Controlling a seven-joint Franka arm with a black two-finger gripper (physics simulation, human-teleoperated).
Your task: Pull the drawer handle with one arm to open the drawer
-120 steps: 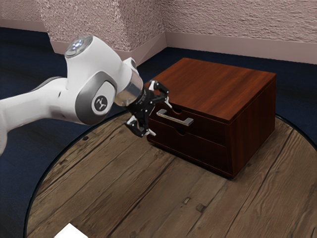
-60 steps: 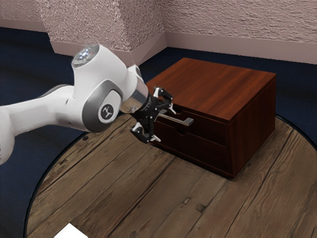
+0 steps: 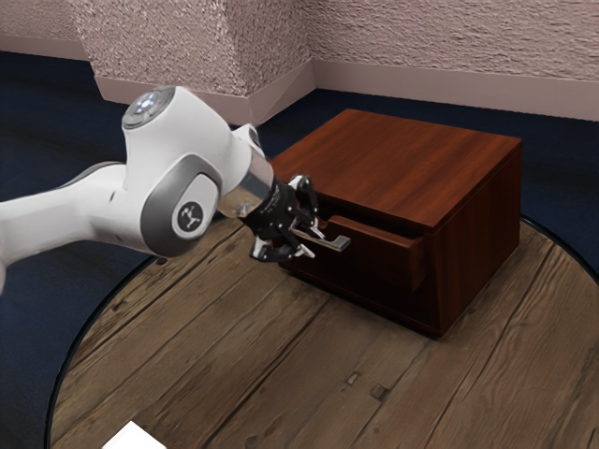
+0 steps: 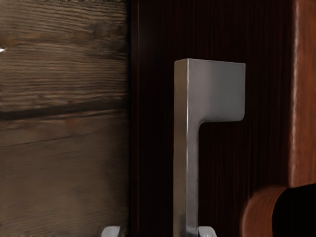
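Two fingers (image 4: 205, 230) open around handle (image 3: 328, 240), one each side of bar: position suits straight pull. Handle brushed metal, square-edged, ends bent like L. Top drawer (image 3: 374, 257) partly out of glossy dark-wood cabinet (image 3: 421, 168), standing on round rough-planked surface (image 3: 234, 355).
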